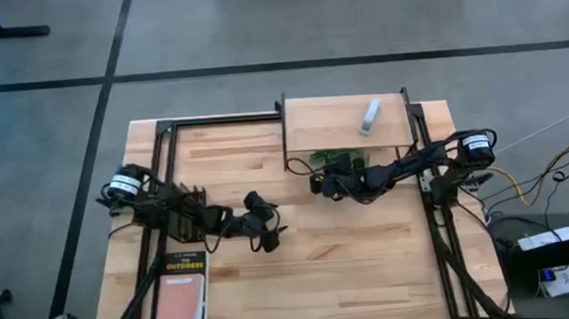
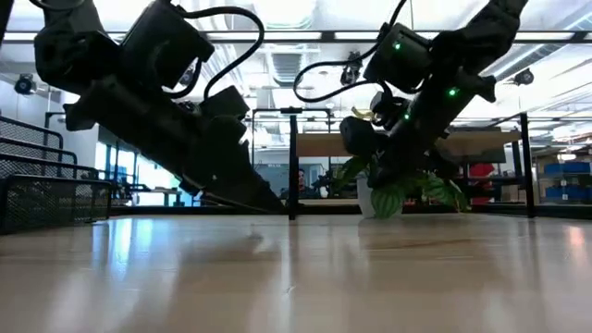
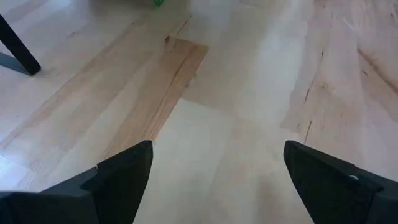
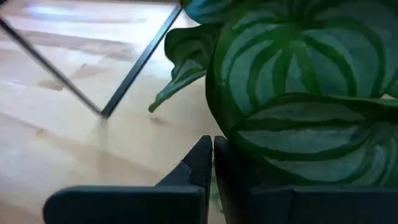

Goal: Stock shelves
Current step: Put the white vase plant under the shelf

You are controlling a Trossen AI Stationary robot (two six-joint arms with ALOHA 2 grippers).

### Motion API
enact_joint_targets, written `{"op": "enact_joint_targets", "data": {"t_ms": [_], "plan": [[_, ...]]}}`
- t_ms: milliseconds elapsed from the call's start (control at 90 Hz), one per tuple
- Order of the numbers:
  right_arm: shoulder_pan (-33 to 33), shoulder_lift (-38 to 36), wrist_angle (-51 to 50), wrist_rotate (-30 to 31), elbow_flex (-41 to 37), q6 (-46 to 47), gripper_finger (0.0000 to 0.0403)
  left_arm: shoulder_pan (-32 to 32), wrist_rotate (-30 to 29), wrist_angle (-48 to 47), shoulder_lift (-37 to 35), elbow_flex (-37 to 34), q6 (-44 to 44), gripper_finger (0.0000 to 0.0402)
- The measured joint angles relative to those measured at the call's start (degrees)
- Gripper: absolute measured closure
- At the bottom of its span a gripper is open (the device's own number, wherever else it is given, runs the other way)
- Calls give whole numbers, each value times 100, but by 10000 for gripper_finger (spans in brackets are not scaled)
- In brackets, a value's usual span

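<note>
The shelf [image 1: 332, 122] is a light wood board on thin black legs [image 2: 293, 166], standing at the table's far middle. A pale grey oblong item [image 1: 369, 115] lies on its top. A plant with striped green leaves [image 4: 292, 93] in a white pot [image 2: 368, 202] stands on the table at the shelf's near edge [image 1: 339, 159]. My right gripper [image 1: 321, 185] is shut, just near and left of the plant, low over the table. My left gripper [image 1: 269, 232] hangs open over bare tabletop at the near middle, with nothing between its fingers [image 3: 124, 171]. My right gripper has its shut fingers [image 4: 202, 158] close beside the plant's lower leaves [image 4: 298, 143]. I cannot tell whether they touch a leaf or a stalk. The plant's pot stands upright on the table.
A black wire rack [image 2: 46, 199] stands at the table's left, behind my left arm. A book [image 1: 182, 289] lies flat at the near left corner. Black frame rails [image 1: 437, 229] run along both sides of the table. Bare wood [image 1: 360, 264] lies at the near middle and right.
</note>
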Motion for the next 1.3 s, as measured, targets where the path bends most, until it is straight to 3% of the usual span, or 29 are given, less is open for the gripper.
{"op": "enact_joint_targets", "data": {"t_ms": [322, 1300], "plan": [[-128, -1, -15, 513, 0, -541, 401, 0, 0, -1, 0, 0, 0, 54], [370, 35, -603, 252, -109, 107, 401, -9, -2, -15, 0, 0, -24, 54]]}}
